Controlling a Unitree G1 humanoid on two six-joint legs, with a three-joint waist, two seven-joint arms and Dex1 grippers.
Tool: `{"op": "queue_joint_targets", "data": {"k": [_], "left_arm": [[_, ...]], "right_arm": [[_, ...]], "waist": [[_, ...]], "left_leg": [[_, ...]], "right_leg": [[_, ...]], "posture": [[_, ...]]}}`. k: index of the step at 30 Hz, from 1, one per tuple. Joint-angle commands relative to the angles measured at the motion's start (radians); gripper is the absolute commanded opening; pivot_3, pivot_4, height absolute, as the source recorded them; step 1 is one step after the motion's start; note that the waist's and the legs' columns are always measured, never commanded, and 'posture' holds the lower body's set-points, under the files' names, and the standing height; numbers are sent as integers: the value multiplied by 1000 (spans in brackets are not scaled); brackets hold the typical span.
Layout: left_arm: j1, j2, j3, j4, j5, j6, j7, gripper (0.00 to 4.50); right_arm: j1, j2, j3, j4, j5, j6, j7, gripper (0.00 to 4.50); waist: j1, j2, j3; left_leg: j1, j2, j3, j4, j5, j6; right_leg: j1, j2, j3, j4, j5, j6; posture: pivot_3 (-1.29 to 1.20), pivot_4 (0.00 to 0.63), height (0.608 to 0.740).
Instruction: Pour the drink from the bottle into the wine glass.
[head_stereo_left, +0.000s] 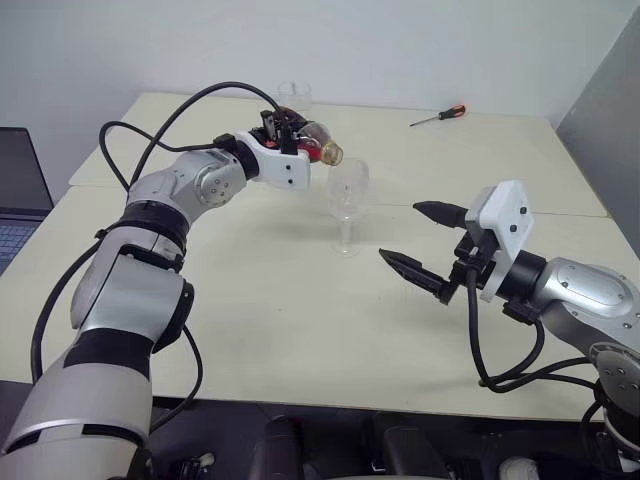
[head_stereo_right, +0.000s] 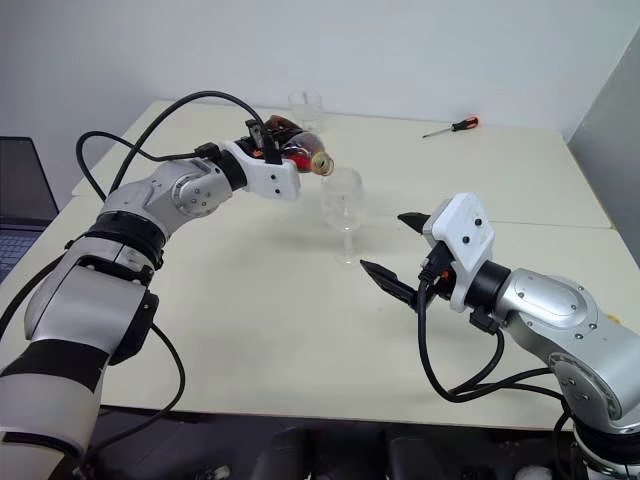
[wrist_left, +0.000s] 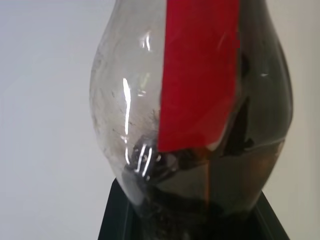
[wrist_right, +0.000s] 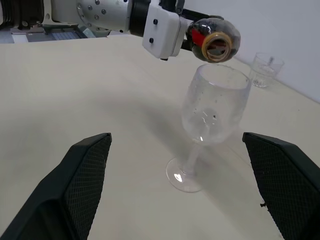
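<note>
above the wine glass (head_stereo_left: 347, 203) at centre frame, the left gripper (head_stereo_left: 290, 135) clamps the tipped bottle (head_stereo_left: 318, 143), so roll slowly, mouth over bowl, while the right gripper (head_stereo_left: 428, 240) gapes empty.

You've got one bottle (wrist_right: 212, 39), one wine glass (head_stereo_left: 347, 205), one short tumbler (head_stereo_right: 306, 110) and one screwdriver (head_stereo_left: 438, 116), all on or over one table (head_stereo_left: 300, 330). Count two grippers too: one left gripper (head_stereo_left: 285, 135), one right gripper (head_stereo_left: 420, 240). One laptop (head_stereo_left: 15, 190) sits at the edge beside the table.
</note>
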Motion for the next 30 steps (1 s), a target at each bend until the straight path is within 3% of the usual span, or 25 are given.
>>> {"op": "queue_joint_targets", "data": {"k": [1, 30], "left_arm": [[-70, 12, 7, -4, -4, 4, 35, 770], [-119, 24, -64, 19, 57, 15, 70, 756]], "right_arm": [[-18, -12, -7, -30, 9, -11, 0, 4500], [-5, -32, 17, -35, -9, -14, 2, 4500]], "waist": [[0, 0, 0], [-1, 0, 0]], "left_leg": [[0, 0, 0, 1, 0, 0], [0, 0, 0, 6, 0, 0]], "right_leg": [[0, 0, 0, 1, 0, 1], [0, -1, 0, 5, -3, 5]], "posture": [[0, 150, 740], [0, 150, 740]]}}
